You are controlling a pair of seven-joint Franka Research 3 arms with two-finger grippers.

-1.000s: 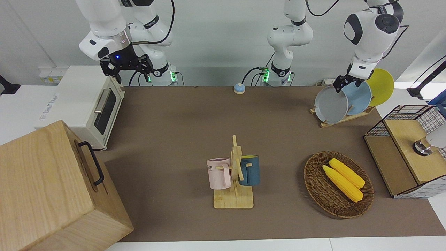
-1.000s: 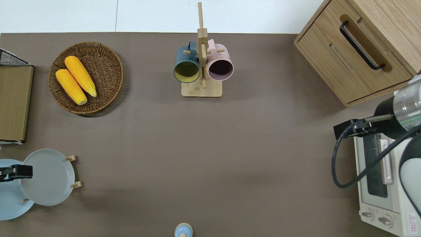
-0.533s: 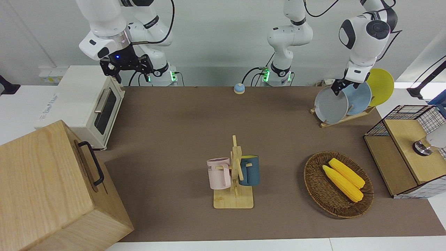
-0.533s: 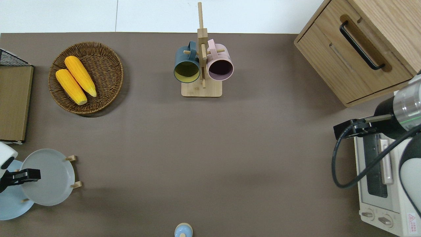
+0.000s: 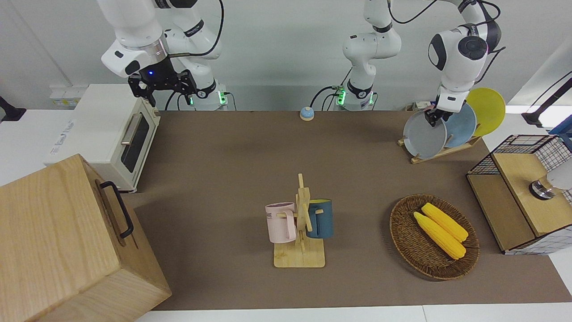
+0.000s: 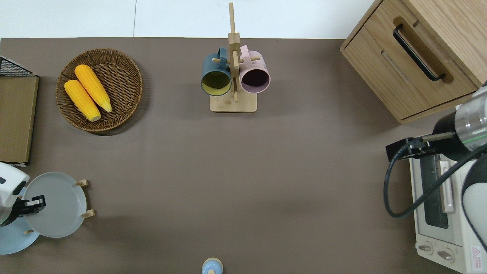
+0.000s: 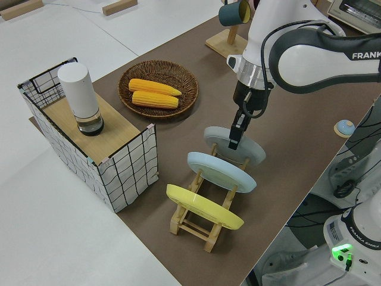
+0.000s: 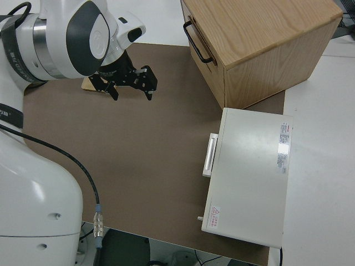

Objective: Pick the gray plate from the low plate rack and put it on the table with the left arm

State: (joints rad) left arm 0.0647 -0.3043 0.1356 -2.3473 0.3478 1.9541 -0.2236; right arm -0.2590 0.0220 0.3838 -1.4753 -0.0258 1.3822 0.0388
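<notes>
The gray plate (image 5: 423, 135) stands tilted in the end slot of the low plate rack (image 5: 440, 152) nearest the table's middle, at the left arm's end of the table (image 5: 223, 156). It also shows in the overhead view (image 6: 57, 205) and the left side view (image 7: 250, 149). My left gripper (image 5: 432, 117) points down at the plate's upper rim, right at it, as the overhead view (image 6: 33, 203) and the left side view (image 7: 234, 138) show. The plate rests in the rack (image 7: 202, 229). My right arm is parked, its gripper (image 8: 132, 90) open and empty.
A light-blue plate (image 5: 462, 125) and a yellow plate (image 5: 489, 109) stand in the same rack. A wicker basket of corn (image 5: 433, 237), a wire crate (image 5: 518, 197), a mug tree (image 5: 300, 223), a small bell (image 5: 306, 113), a toaster oven (image 5: 111, 134) and a wooden cabinet (image 5: 67, 241) are on the table.
My left gripper has moved down and sideways from over the blue plate onto the gray plate's upper rim. The plate and the right arm have not moved.
</notes>
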